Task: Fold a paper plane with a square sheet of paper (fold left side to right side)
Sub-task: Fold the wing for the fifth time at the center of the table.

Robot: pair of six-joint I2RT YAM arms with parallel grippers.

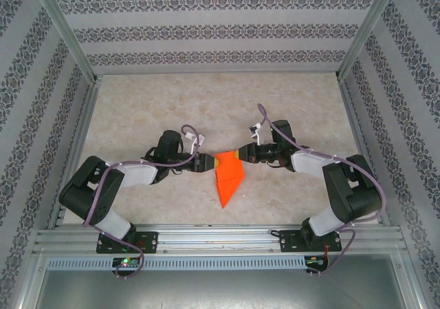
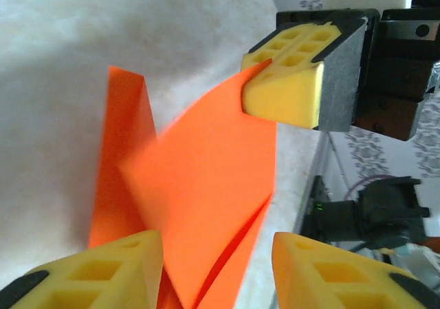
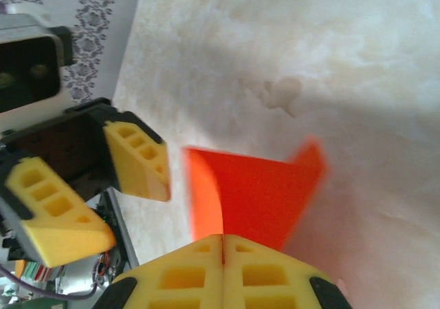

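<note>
Orange-red paper (image 1: 229, 179) sits mid-bench (image 1: 137, 116), creased into a smaller pointed shape. Its near tip aims back toward the arm bases (image 1: 130, 240) and lies flat.

Further up, the paper lifts off the surface. The right end effector (image 3: 221, 240) has its pads (image 2: 285, 92) squeezed together on the far corner, and the paper hangs down from there. The left end effector (image 2: 216, 247) is just beside it with its fingers (image 3: 137, 161) apart. The paper is pinched by the right one only, as far as I can see.

My take is that this is a handover mid-fold. The right one should hold the corner taut and carry it across low without yanking, since paper this thin will bow or slide. The left could press down on the flat layers so the crease line doesn't wander. Line up the edges first, then flatten.
</note>
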